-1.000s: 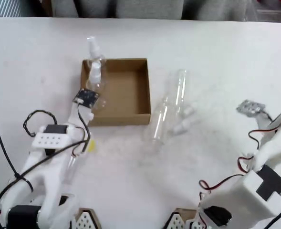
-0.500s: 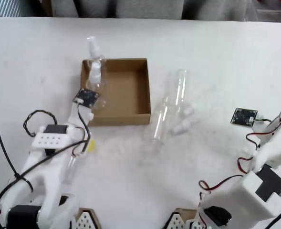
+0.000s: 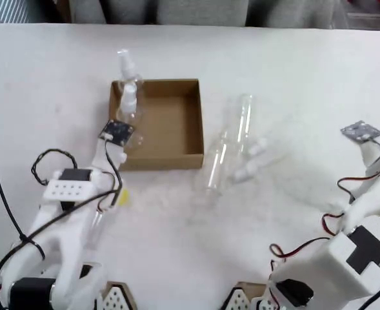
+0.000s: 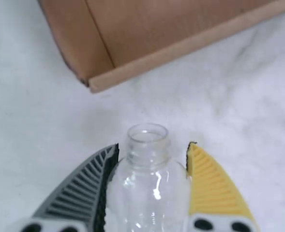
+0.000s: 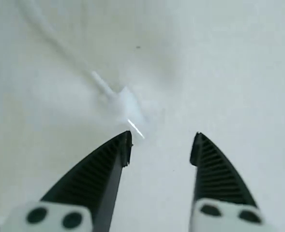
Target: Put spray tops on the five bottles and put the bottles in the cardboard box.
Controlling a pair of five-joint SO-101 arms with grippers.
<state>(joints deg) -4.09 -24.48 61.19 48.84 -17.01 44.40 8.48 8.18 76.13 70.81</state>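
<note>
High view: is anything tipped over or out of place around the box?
Yes. Two uncapped bottles lie on their sides right of the box, with loose spray tops beside them. Nothing looks spilled or broken.

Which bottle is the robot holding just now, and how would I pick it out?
Find the cardboard box on the table; just off its near left corner is the left gripper. Between its grey and yellow fingers is a clear bottle with an open neck and no spray top. Unlike the topless bottles lying loose right of the box, it is clamped.
</note>
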